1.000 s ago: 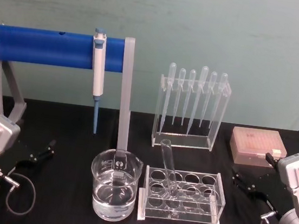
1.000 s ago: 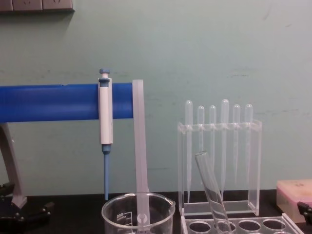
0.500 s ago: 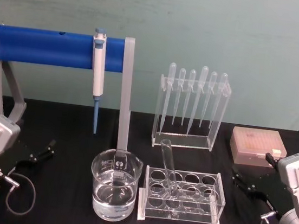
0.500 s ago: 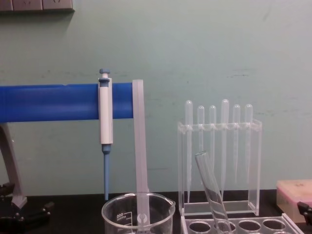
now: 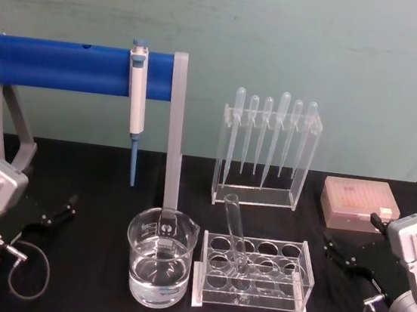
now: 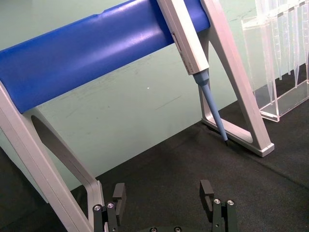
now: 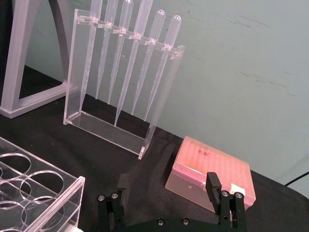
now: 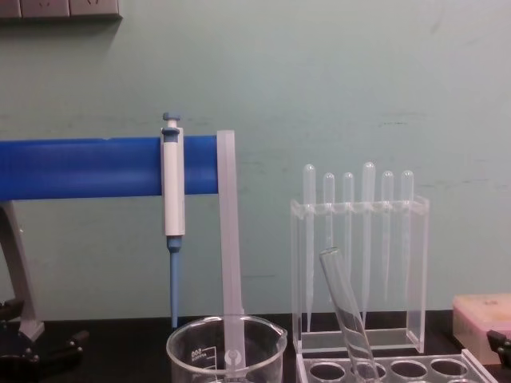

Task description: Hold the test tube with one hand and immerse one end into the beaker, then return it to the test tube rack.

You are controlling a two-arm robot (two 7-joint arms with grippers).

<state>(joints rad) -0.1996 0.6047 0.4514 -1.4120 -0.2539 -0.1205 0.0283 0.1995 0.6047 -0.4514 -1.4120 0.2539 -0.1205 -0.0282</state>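
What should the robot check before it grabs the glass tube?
1. Test tube sits in the rack, leaning, open end up: ok.
2. Right tool open and empty, low to the right of the rack: ok.
3. Left tool open and empty, parked left of the beaker: ok.
4. Beaker upright with water in it, beside the rack: ok.
5. Liquid inside the test tube: cannot tell.
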